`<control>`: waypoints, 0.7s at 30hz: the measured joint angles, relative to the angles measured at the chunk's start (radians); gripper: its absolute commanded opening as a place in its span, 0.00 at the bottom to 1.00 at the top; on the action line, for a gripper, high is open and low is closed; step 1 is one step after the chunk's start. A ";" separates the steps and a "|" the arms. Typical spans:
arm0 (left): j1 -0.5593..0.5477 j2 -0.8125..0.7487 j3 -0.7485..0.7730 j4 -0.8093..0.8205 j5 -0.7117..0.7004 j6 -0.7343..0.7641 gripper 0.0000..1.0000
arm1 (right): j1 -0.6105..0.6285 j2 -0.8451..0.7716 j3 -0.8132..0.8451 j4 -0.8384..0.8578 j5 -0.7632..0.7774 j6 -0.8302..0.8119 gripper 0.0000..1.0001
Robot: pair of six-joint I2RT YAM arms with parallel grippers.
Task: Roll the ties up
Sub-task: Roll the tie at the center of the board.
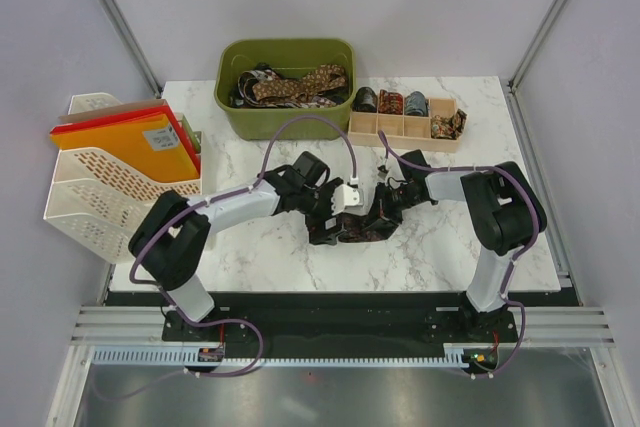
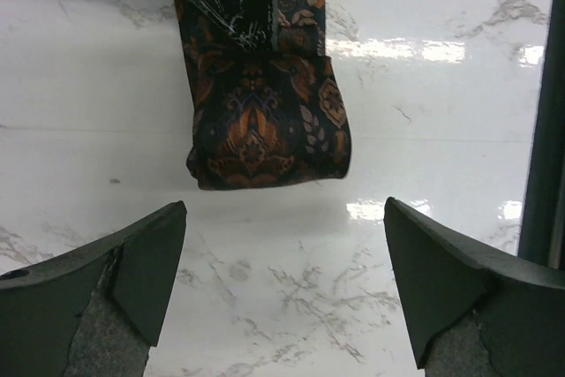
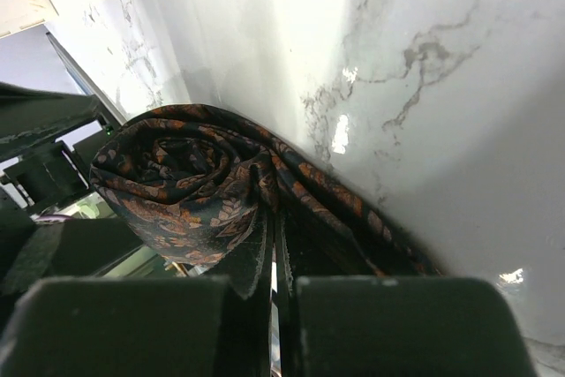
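Observation:
A dark navy tie with an orange print (image 1: pixel 352 229) lies partly rolled on the marble table between my two grippers. In the left wrist view its folded end (image 2: pixel 265 130) rests on the table just ahead of my left gripper (image 2: pixel 282 289), which is open, empty and clear of the cloth. In the right wrist view the tie forms a loose roll (image 3: pixel 185 183), and my right gripper (image 3: pixel 281 293) is shut on the tie's fabric at the roll's edge. From above, the left gripper (image 1: pixel 335 209) and the right gripper (image 1: pixel 385 209) flank the tie.
A green bin (image 1: pixel 230 107) holding several loose ties stands at the back. A wooden divided tray (image 1: pixel 404 130) with small rolled ties is at the back right. A white file rack (image 1: pixel 100 192) with orange folders stands at the left.

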 measured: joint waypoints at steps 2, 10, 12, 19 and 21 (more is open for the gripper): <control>-0.010 0.020 0.000 0.039 -0.013 0.014 0.94 | 0.000 0.002 0.001 -0.002 0.000 0.000 0.00; -0.059 0.066 0.000 0.111 -0.054 0.060 0.77 | 0.005 0.005 0.005 -0.006 -0.002 0.000 0.00; -0.070 0.066 0.001 0.117 -0.056 0.060 0.73 | 0.008 0.005 0.006 -0.006 0.000 0.001 0.00; -0.111 0.117 0.092 0.106 -0.081 0.023 0.64 | 0.021 0.008 0.014 -0.010 0.003 0.005 0.00; -0.120 0.153 0.133 0.099 -0.083 -0.008 0.62 | 0.021 0.008 0.014 -0.010 0.004 0.009 0.00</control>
